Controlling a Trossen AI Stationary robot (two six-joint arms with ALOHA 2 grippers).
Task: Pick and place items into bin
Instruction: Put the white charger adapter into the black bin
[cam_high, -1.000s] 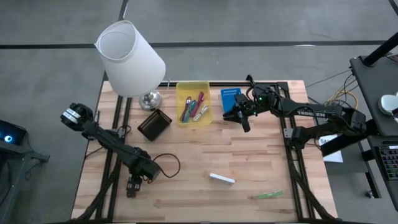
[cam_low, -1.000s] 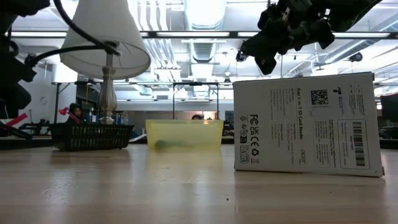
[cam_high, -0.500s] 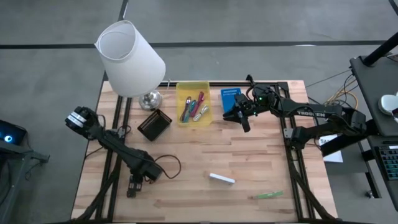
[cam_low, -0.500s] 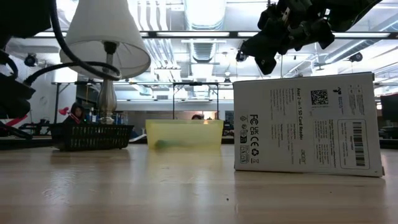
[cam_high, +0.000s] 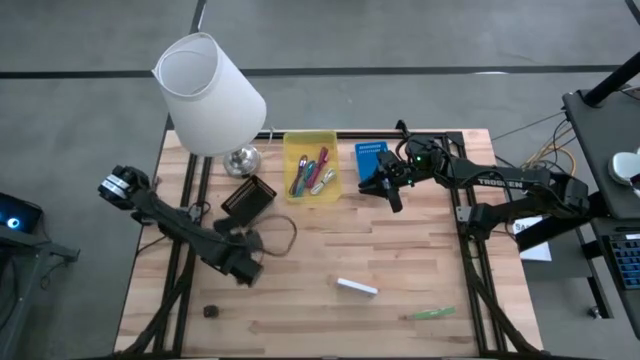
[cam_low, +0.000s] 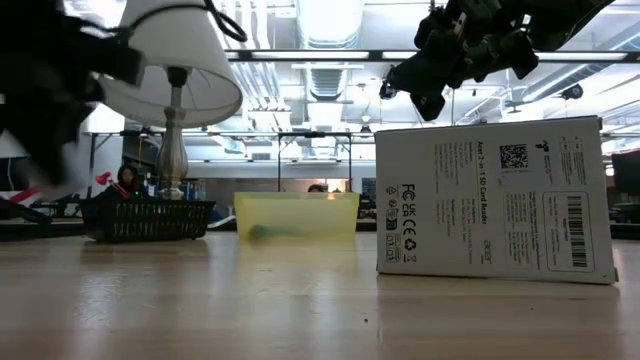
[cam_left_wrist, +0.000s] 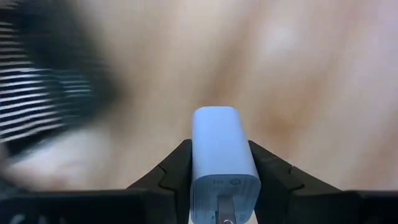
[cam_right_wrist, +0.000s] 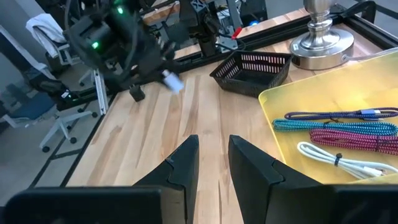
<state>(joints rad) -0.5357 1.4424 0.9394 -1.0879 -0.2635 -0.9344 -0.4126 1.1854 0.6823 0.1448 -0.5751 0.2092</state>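
- The bin (cam_high: 311, 165) sits at the table's far edge beside the lamp (cam_high: 212, 95), so carry high and steer around the shade.
- Your left gripper (cam_left_wrist: 217, 171) is pinching a small white charger block (cam_left_wrist: 219, 149); keep that squeeze firm.
- Right gripper (cam_right_wrist: 211, 158) hovers near the bin with jaws slightly spread; leave it parked.

The setting was a robotics lab or workshop inside a large open industrial room. Across the top of the low view ran exposed ducts (cam_low: 330, 75) and bright ceiling lights (cam_low: 325, 20). In the upper left of the right wrist view stood rolling office chairs (cam_right_wrist: 37, 109) on a grey floor. The wooden table (cam_high: 330, 255) at the centre of the high view sat in a black metal frame (cam_high: 478, 290). At that view's right edge a desk (cam_high: 610, 150) carried loose cables.
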